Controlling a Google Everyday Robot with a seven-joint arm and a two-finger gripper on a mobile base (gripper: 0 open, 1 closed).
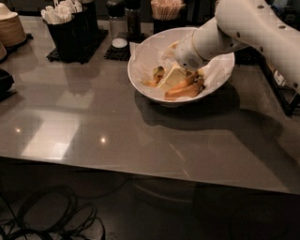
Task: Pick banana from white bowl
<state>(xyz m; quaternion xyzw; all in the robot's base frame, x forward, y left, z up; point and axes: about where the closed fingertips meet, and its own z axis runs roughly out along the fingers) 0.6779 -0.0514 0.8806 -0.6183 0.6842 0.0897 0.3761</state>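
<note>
The white bowl (140,77) stands at the back middle of the grey table, lined with crumpled white paper. My white arm reaches in from the upper right, and my gripper (172,78) is down inside the bowl among the fruit. A yellow-brown, freckled banana (158,73) shows just left of the gripper, mostly hidden by it. Flatter orange-toned bananas (185,90) lie at the front of the bowl, below the gripper. The arm's wrist covers the back right of the bowl.
A black caddy of white utensils (65,28) and dark shakers (117,14) stand behind the bowl at the left. A stack of wooden bowls (9,28) is at the far left. A black tray (281,89) lies at the right. Cables (51,215) lie on the floor.
</note>
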